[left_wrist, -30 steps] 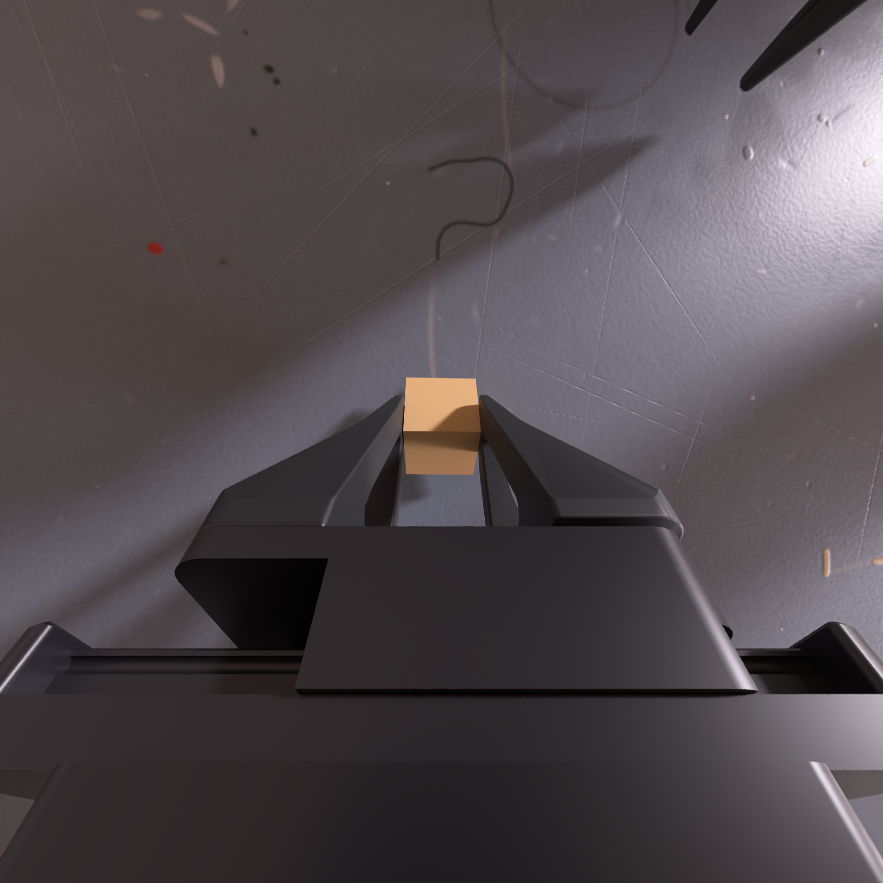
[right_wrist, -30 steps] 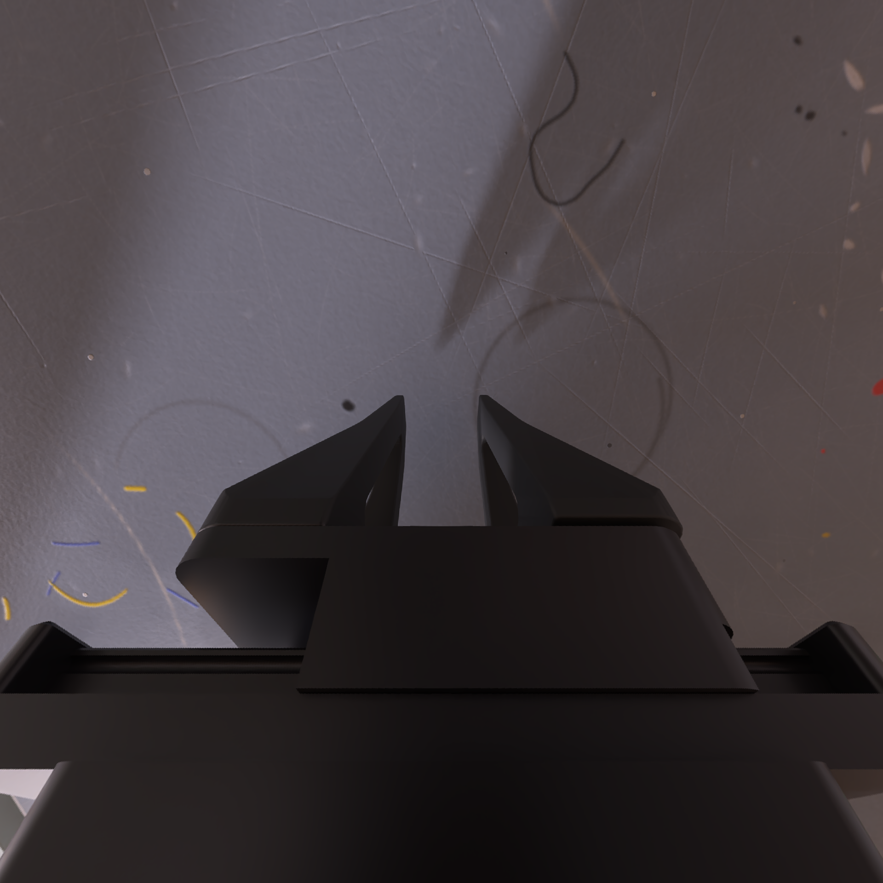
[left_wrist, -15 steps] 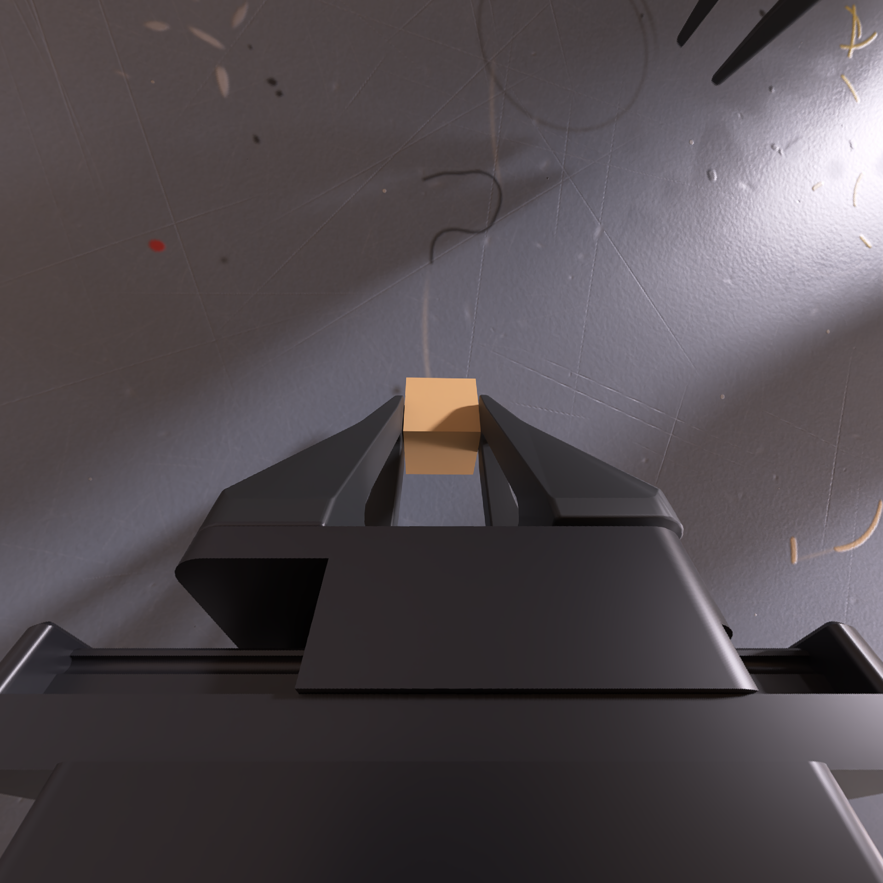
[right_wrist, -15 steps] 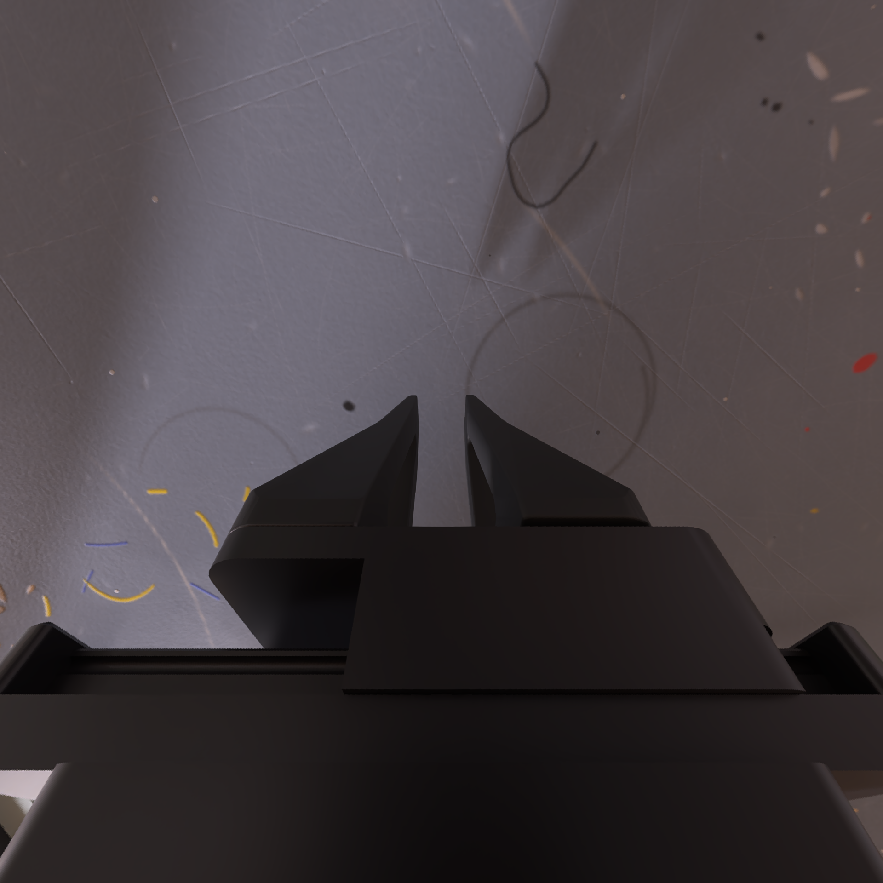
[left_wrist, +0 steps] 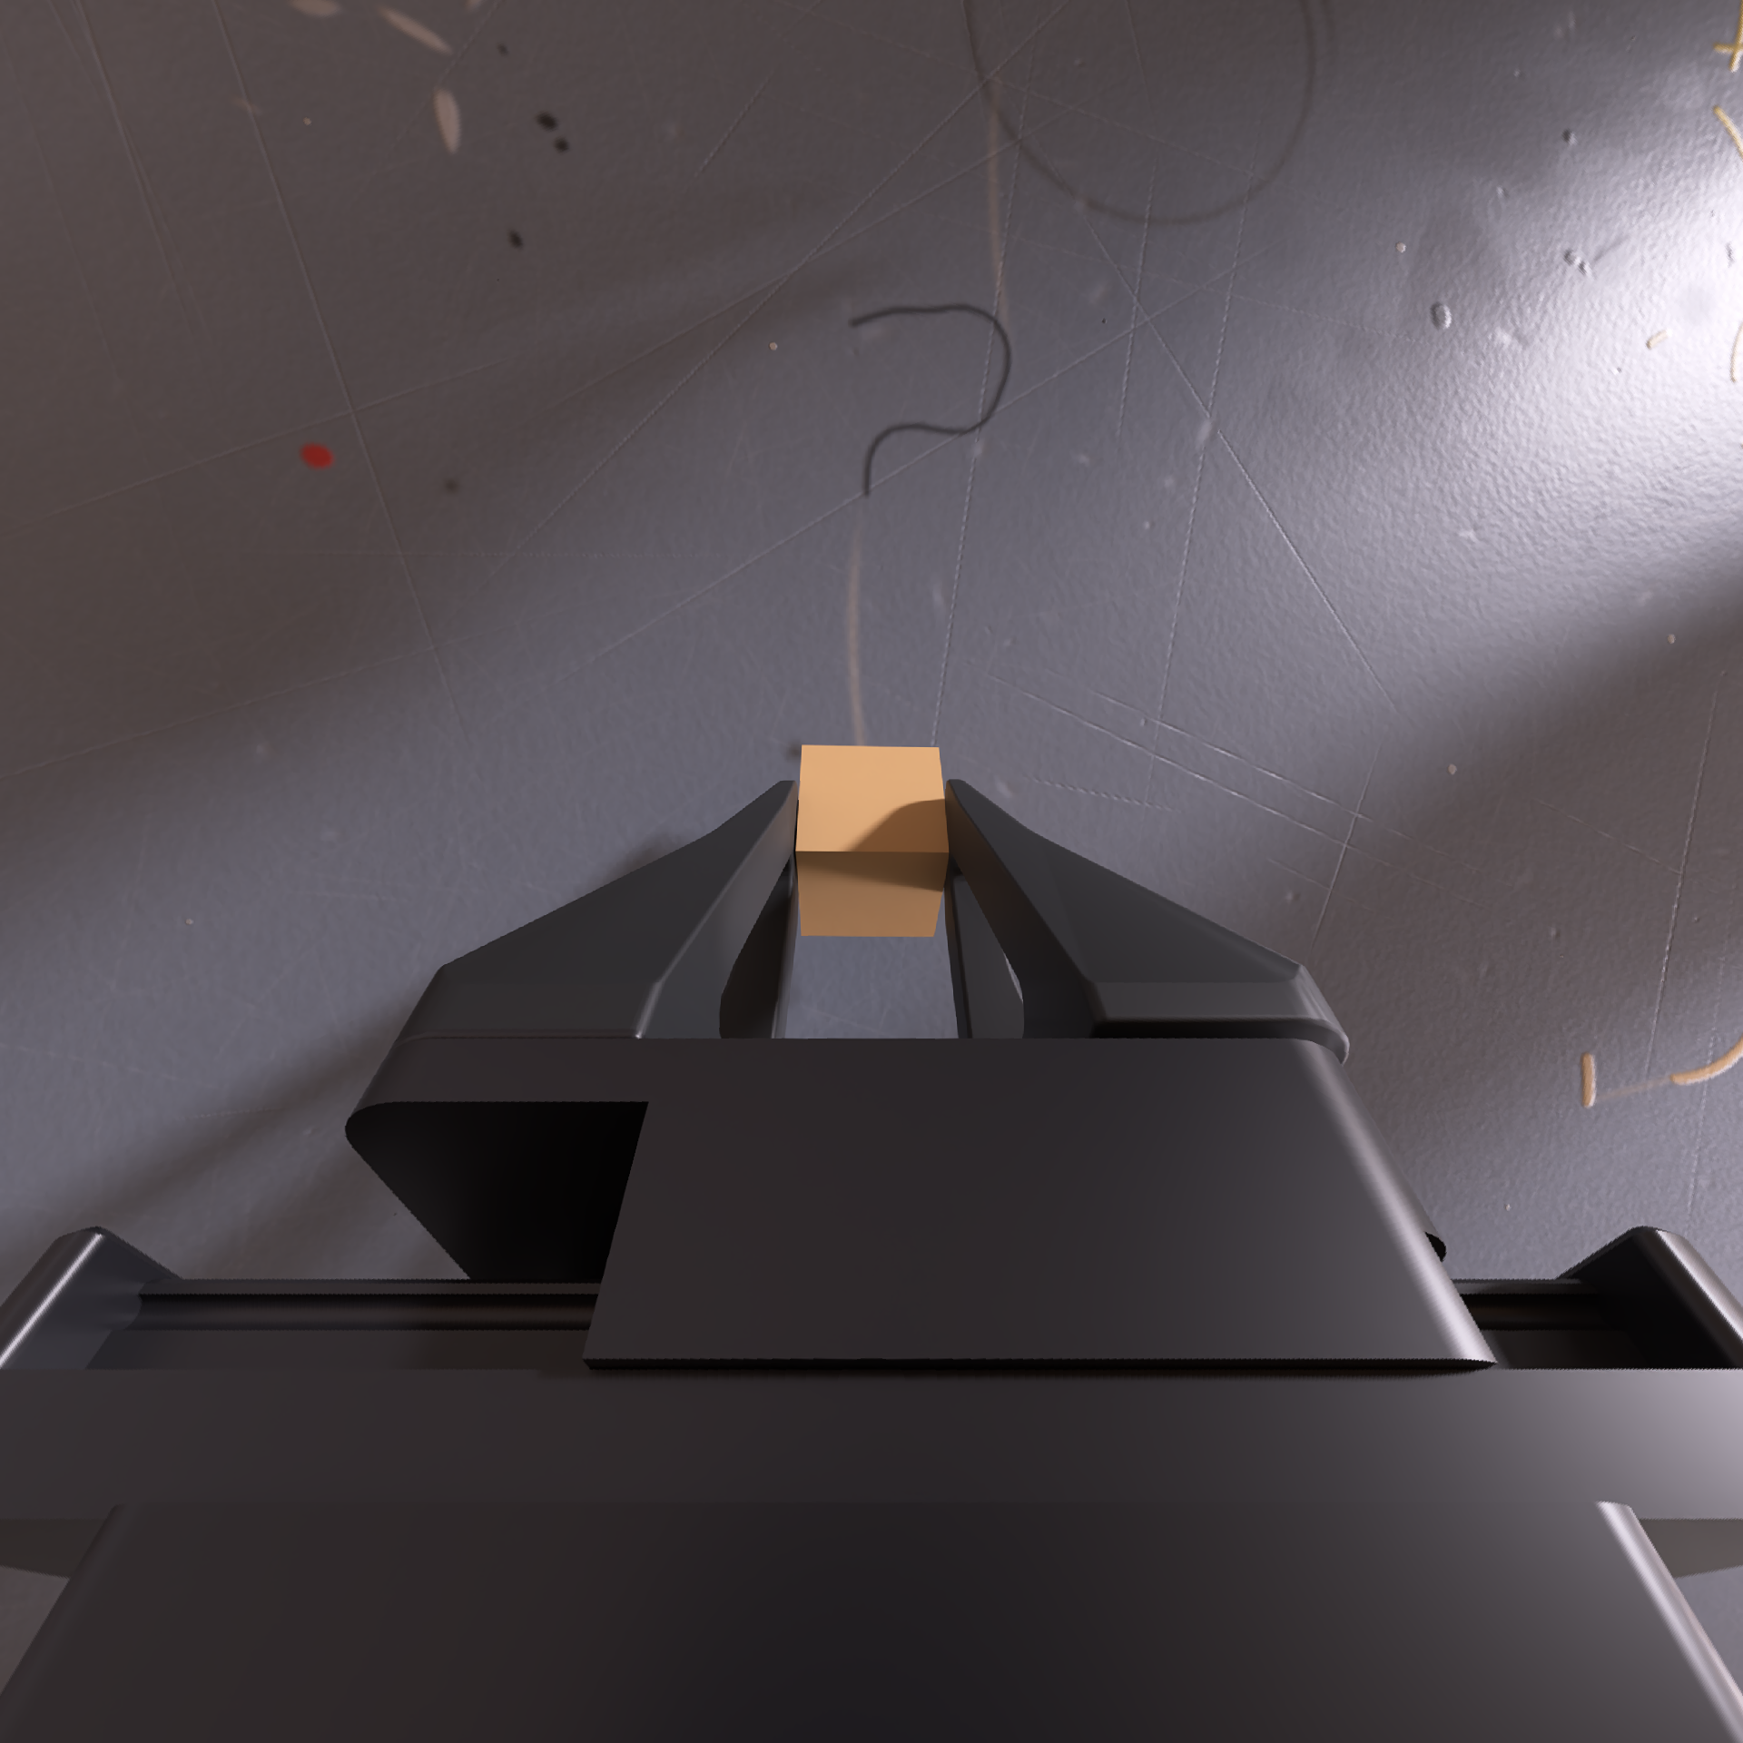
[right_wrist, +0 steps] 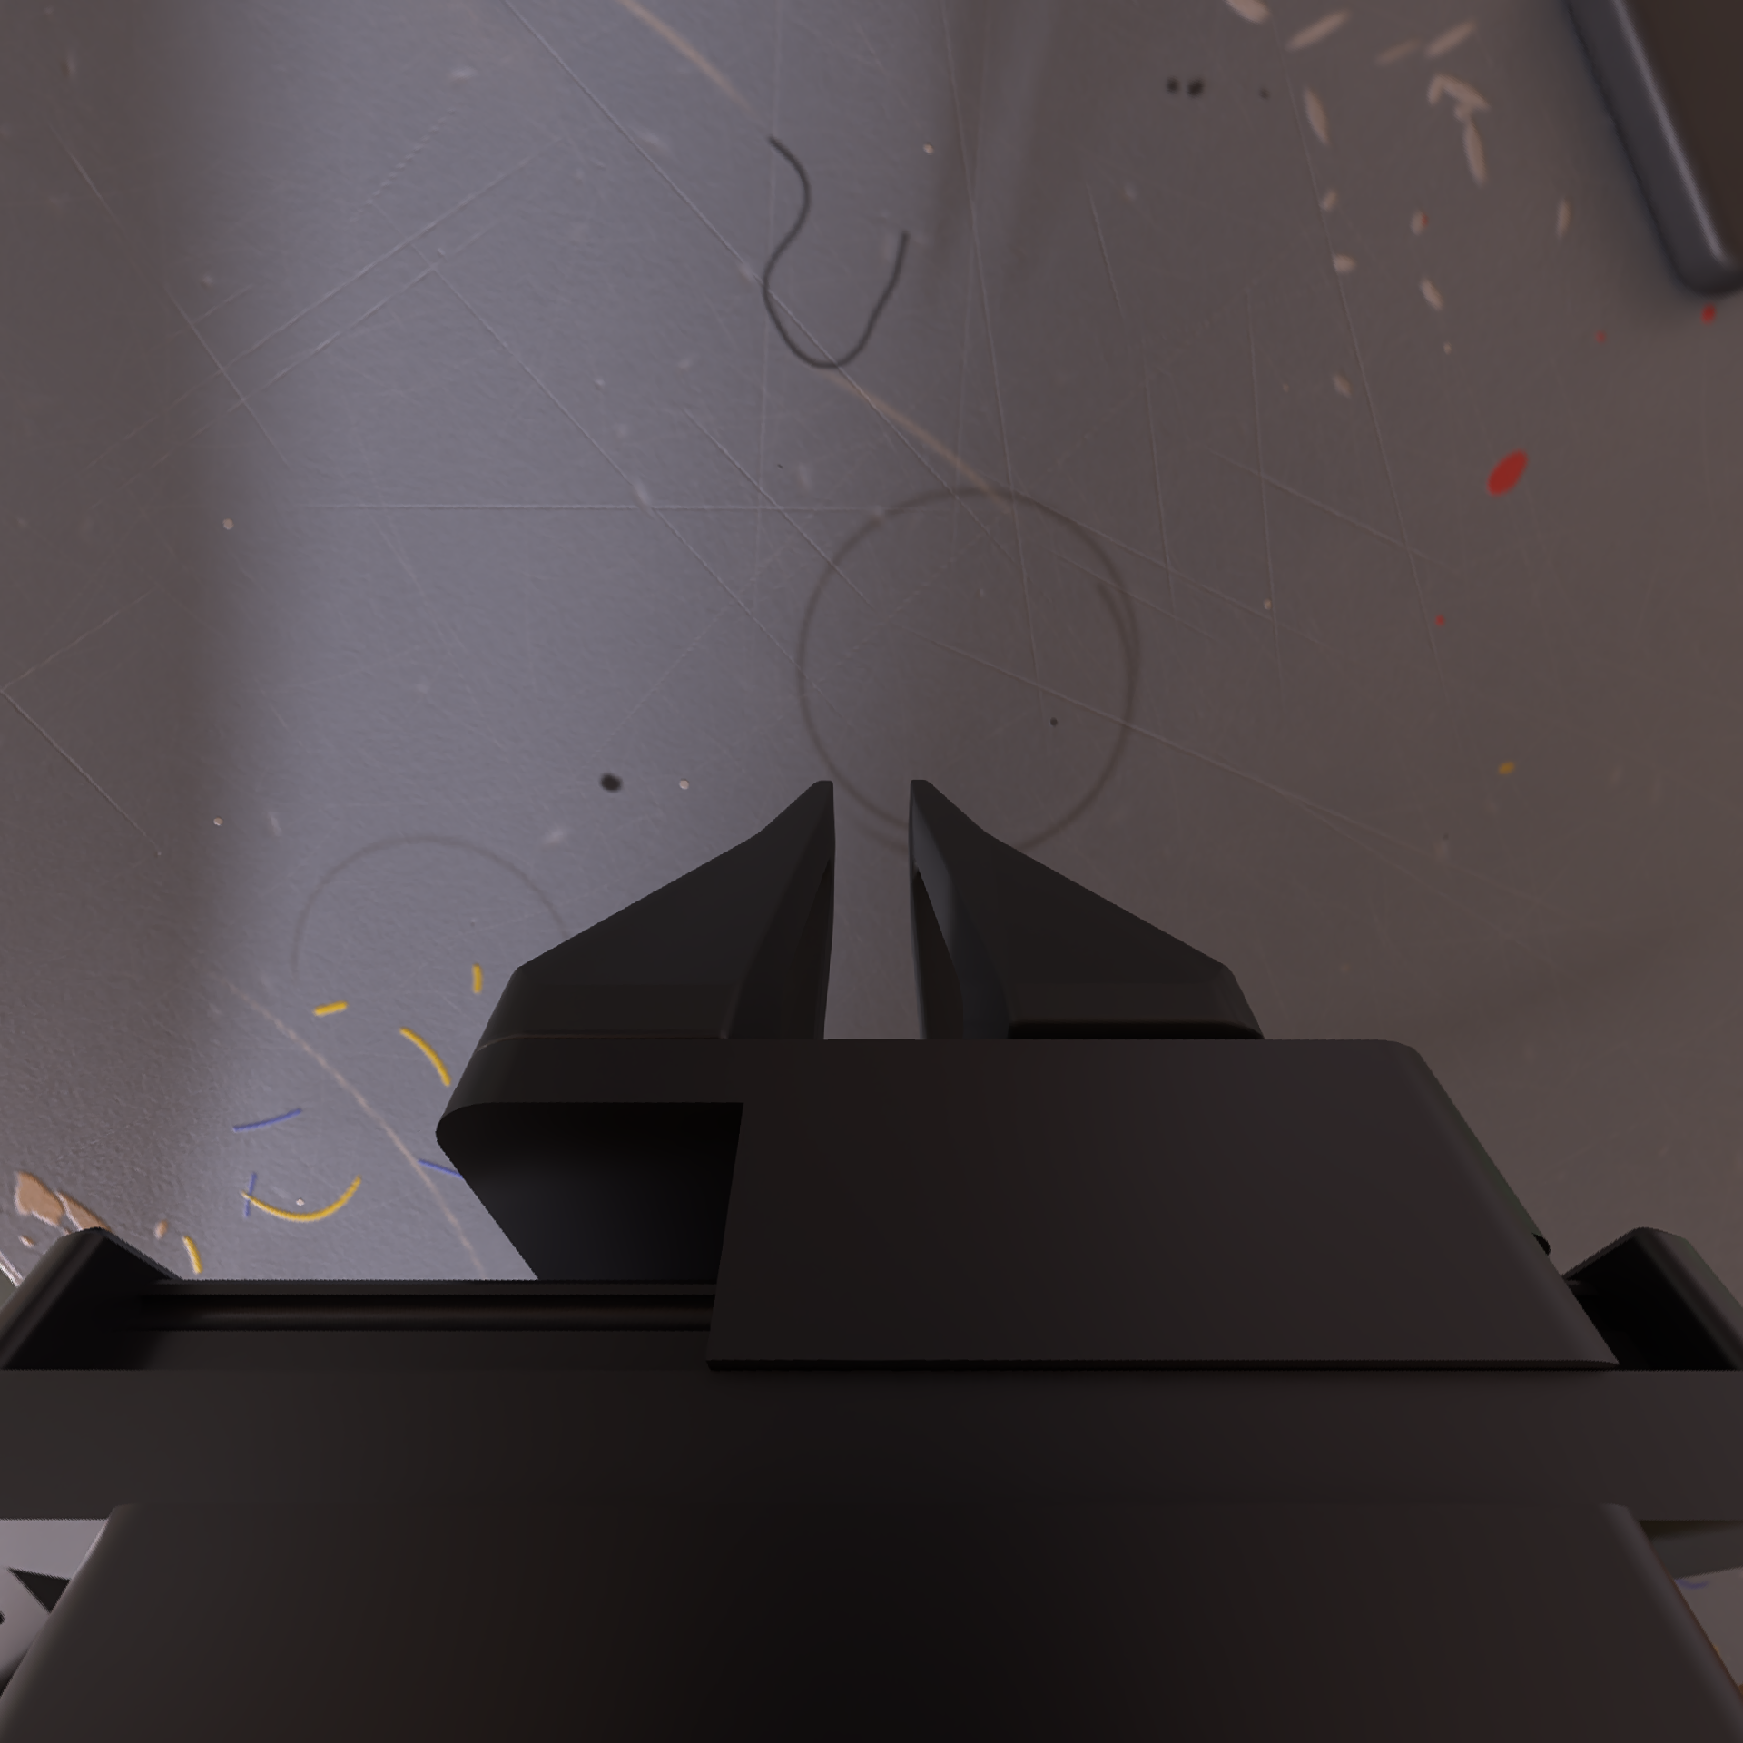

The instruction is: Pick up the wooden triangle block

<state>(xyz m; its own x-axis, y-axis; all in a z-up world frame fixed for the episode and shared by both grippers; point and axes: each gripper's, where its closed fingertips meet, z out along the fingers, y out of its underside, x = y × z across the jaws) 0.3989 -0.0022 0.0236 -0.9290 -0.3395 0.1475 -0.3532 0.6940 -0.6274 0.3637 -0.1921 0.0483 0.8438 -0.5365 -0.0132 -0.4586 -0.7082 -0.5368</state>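
Left hand (left_wrist: 870, 802) around wooden block (left_wrist: 870, 835)

workshop-like place, scratched grey work surface (left_wrist: 1320, 585), paint flecks, ring marks, scattered chips

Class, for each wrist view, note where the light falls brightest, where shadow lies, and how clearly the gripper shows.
Left wrist view: brightest glare on the table at upper right; a curved shadow crosses the wooden triangle block, held in the left gripper, whose surfaces catch light. Right wrist view: a pale band lights the table's left; the right gripper is nearly a black silhouette.
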